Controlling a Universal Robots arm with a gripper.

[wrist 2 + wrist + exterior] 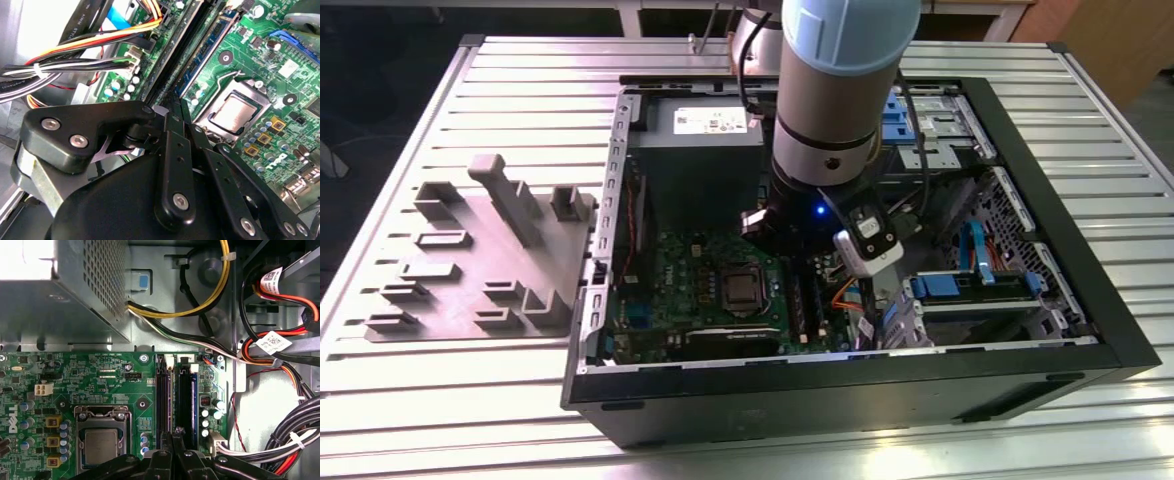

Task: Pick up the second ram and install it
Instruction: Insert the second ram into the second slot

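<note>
second ram (166, 407) – upright in a slot beside the processor socket (101, 440), long axis along the slots | gripper (173, 437) – fingers pinched shut on its middle | white cable labels too small to read.

the arm (834, 100) stands nearly upright, wrist pointing straight down. the gripper (173, 440) hangs low at its end, its two fingers (175, 150) drawn close together, nearly touching.
</note>
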